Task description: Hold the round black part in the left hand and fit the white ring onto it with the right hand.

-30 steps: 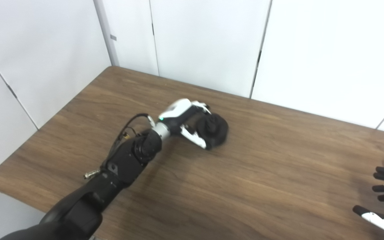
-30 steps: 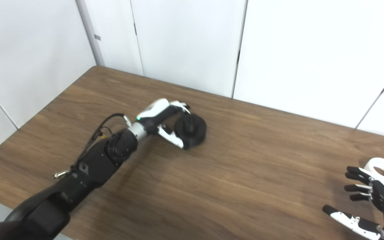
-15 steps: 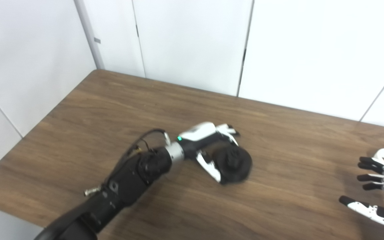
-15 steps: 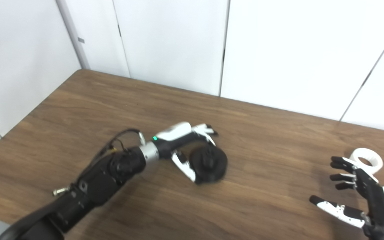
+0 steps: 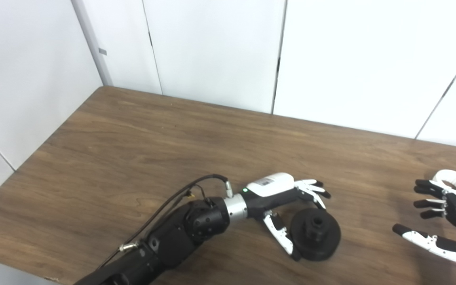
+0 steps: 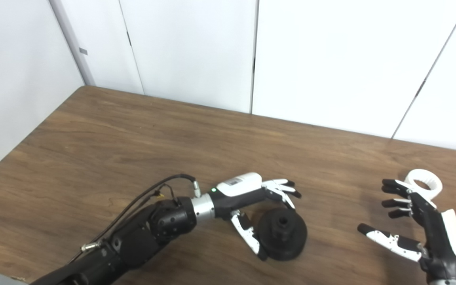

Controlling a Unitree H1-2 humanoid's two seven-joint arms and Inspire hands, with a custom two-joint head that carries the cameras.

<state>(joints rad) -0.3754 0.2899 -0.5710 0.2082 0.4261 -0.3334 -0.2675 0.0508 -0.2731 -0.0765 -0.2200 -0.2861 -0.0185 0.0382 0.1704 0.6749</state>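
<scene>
The round black part (image 5: pixel 316 234) lies flat on the wooden table (image 5: pixel 133 158), its raised hub pointing up. My left hand (image 5: pixel 291 202) is open around it. The fingers reach past the part's far side and the thumb runs along its left edge; I cannot tell whether they touch. The white ring (image 6: pixel 424 183) lies on the table at the far right. Just in front of the ring, my right hand (image 6: pixel 418 221) hovers open with fingers spread and holds nothing.
White wall panels stand close behind the table and along its left side. The table's front edge (image 5: pixel 22 273) runs just below my left forearm. Bare wood lies between the black part and my right hand.
The camera has shifted. My left hand has brought the black part toward the front and right; it was tilted in the fingers and now lies flat. The right hand has barely moved.
</scene>
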